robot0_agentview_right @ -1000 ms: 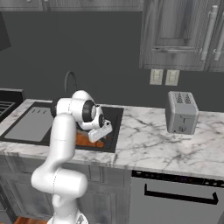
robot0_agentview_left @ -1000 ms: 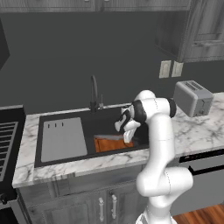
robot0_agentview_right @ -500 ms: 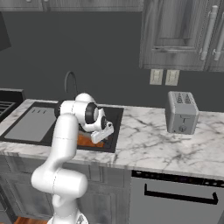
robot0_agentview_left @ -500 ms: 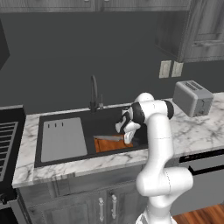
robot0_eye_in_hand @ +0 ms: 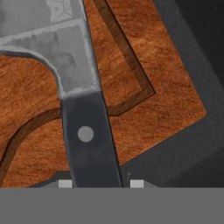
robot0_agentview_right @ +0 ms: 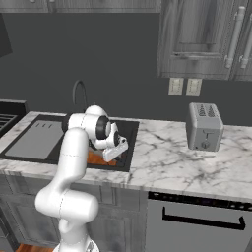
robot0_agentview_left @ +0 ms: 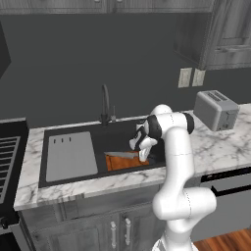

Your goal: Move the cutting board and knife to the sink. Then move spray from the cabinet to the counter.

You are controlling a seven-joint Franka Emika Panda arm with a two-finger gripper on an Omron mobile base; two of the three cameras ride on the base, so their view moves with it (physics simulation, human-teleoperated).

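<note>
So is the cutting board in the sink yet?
In: the cutting board lies flat inside the sink basin, with the knife over it.

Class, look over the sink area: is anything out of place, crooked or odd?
Yes: the cutting board lies down inside the sink, and the knife rests on it. The gripper straddles the knife's handle.
</note>
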